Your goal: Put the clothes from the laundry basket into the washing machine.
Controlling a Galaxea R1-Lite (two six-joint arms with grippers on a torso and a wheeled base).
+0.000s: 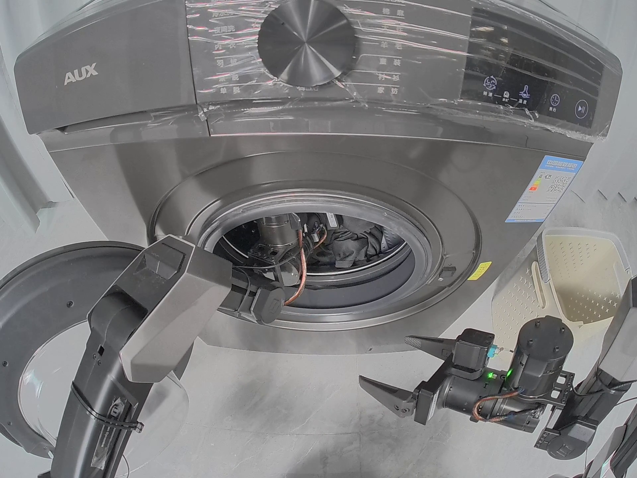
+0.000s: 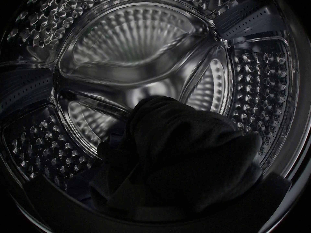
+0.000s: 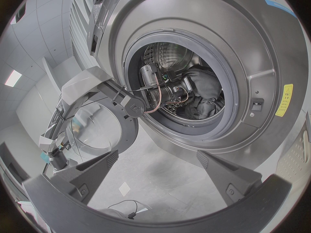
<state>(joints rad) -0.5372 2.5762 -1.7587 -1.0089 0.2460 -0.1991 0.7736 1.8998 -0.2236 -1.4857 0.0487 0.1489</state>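
A: Left arm (image 1: 166,300) deep in the washing machine (image 1: 133,187), at the dark clothes (image 1: 352,243) in its drum; grip, can't tell.

B: Right gripper (image 1: 383,360) just outside the machine, jaws spread, empty. Laundry basket (image 1: 577,280) beside the machine looks bare, so nearly done, seemingly.

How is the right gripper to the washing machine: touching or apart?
Apart. The right wrist view shows bare floor between the open right gripper and the washing machine.
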